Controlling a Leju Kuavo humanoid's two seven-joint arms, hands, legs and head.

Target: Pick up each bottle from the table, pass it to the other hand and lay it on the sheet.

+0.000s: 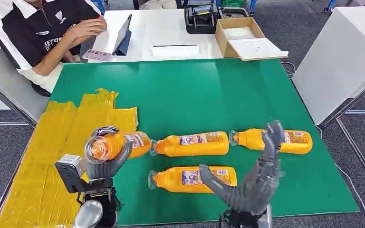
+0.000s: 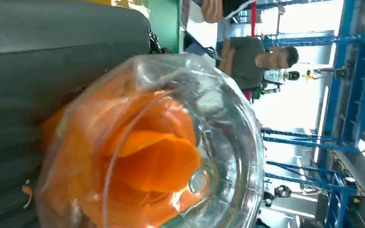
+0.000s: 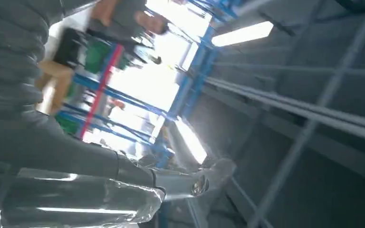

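Orange bottle (image 1: pixel 116 145) gripped in left hand (image 1: pixel 105 164), cap end toward camera, raised at the green mat's (image 1: pixel 195 90) edge beside the yellow sheet (image 1: pixel 62 142). Right hand (image 1: pixel 254 178) wide, fingers spread, holding nothing, above the mat. Three more orange bottles lie on the mat: middle bottle (image 1: pixel 192 144), far-right bottle (image 1: pixel 292 141), near bottle (image 1: pixel 185 179). Person (image 1: pixel 43 28) seated beyond.

The left hand (image 1: pixel 105 164) covers much of the held bottle (image 1: pixel 119 145). The seated person (image 1: pixel 47 28) is cut off at the head view's top edge.
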